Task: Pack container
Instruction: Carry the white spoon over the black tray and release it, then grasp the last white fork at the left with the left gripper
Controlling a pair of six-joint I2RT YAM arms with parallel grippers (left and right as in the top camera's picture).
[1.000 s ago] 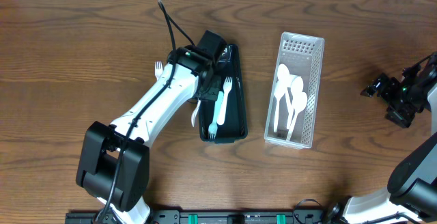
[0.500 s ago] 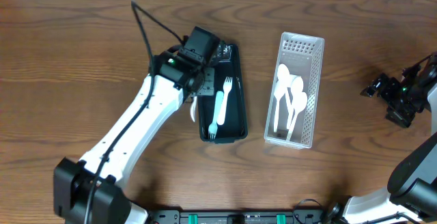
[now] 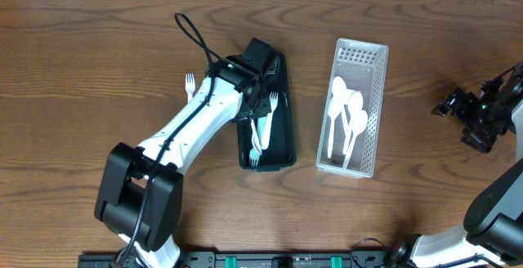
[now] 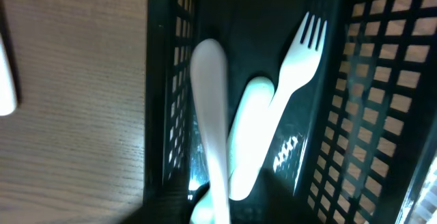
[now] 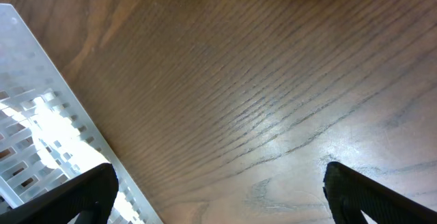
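Trouble could start inside the black basket point(image 3: 290, 129), so we look there first. The left claw point(image 3: 255, 114) hangs right over the basket. Its tips are lost in the dark at the bottom of the wrist view, so we cannot tell if it is clenched or let go.

A long white handle point(image 4: 208, 115) runs from that dark spot up along the basket's left wall. It seems to touch a white fork point(image 4: 295, 77) in the middle of the basket. If the claw is gripping that handle and lifts, we think it could drag the fork out too. If the claw lets go too high, the piece could bounce and poke over the wall.

Another fork point(image 3: 189, 82) lies on the table just left of the basket, close to the arm. We think a wide swing could knock it away.

The clear bin point(image 3: 381, 113) with spoons point(image 3: 347, 117) sits right of the basket. The right claw point(image 5: 218, 183) is far to the right of the basket, spread wide and holding nothing.
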